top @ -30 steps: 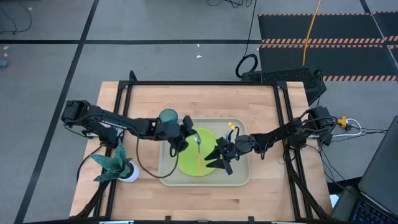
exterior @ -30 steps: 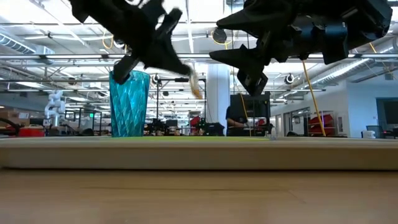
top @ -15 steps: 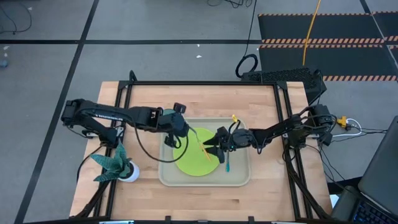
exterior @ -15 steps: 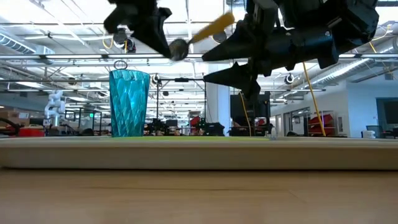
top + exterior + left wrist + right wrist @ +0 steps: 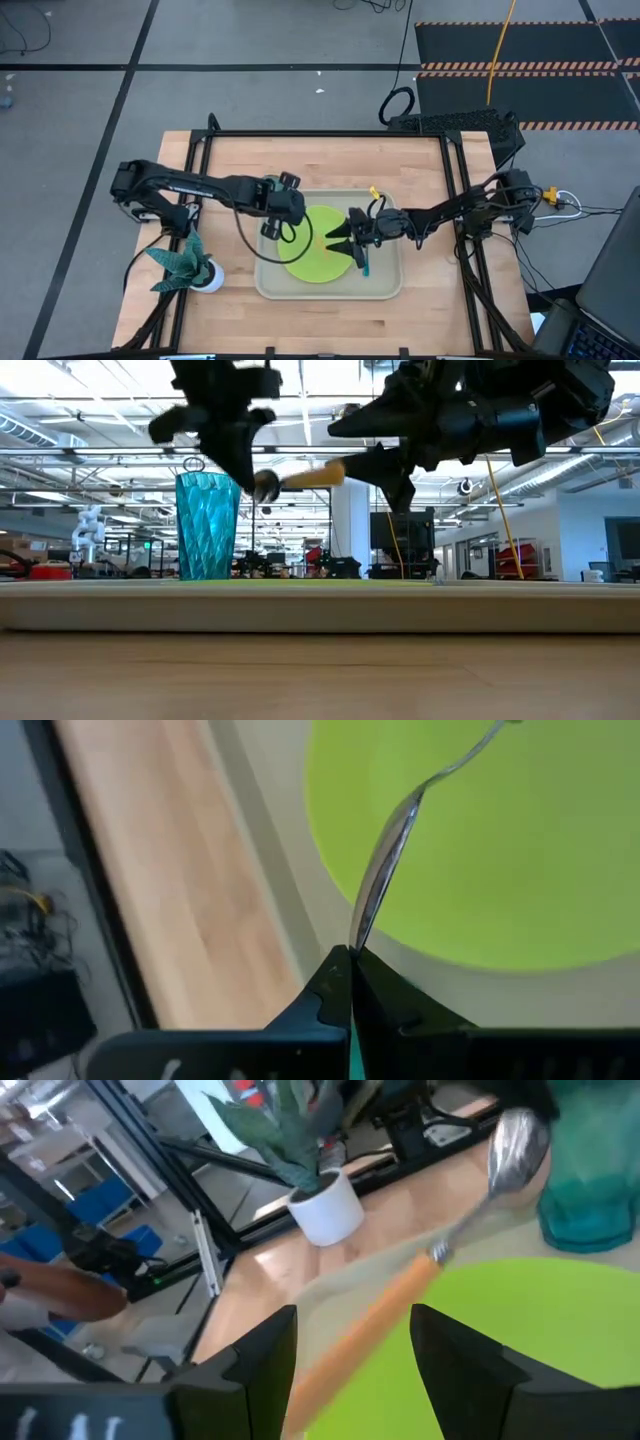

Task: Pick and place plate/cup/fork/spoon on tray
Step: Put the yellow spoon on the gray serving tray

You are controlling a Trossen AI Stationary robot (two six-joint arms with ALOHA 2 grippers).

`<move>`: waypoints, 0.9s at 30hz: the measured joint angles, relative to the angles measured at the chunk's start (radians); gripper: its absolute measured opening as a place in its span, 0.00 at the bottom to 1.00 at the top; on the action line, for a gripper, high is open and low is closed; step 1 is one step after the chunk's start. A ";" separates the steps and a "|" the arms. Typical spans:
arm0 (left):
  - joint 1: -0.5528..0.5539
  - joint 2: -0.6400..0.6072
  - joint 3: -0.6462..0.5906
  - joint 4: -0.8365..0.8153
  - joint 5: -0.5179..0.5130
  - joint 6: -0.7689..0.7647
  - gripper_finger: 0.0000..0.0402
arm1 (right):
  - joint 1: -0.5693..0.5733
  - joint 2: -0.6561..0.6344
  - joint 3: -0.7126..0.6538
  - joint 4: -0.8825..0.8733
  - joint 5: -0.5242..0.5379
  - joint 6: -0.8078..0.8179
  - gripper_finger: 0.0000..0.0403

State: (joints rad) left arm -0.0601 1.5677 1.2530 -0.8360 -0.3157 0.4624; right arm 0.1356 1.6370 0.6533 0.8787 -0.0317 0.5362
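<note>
High view: plate, cup and fork sit on the tray. My left pincer clamps the spoon by its bowl above the plate, not yet placed; my right pincer stands apart around the handle.

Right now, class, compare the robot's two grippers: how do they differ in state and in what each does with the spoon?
The left gripper is shut on the spoon at its silver bowl; the right gripper is open, fingers either side of the orange handle, not clamped. Both hang over the plate on the tray.
</note>
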 joint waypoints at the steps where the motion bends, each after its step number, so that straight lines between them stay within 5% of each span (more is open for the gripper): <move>1: 0.000 0.016 0.000 -0.009 0.000 -0.004 0.00 | -0.004 -0.003 0.000 -0.005 -0.007 -0.001 0.46; 22: 0.002 0.048 0.047 0.036 -0.037 -0.151 0.00 | 0.050 -0.015 0.000 -0.133 0.091 0.073 0.46; 27: -0.016 0.048 0.048 0.035 -0.037 -0.147 0.00 | 0.050 -0.015 0.000 -0.177 0.090 0.080 0.32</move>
State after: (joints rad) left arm -0.0758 1.6161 1.3014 -0.8010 -0.3522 0.3150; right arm 0.1856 1.6222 0.6533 0.7020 0.0584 0.6158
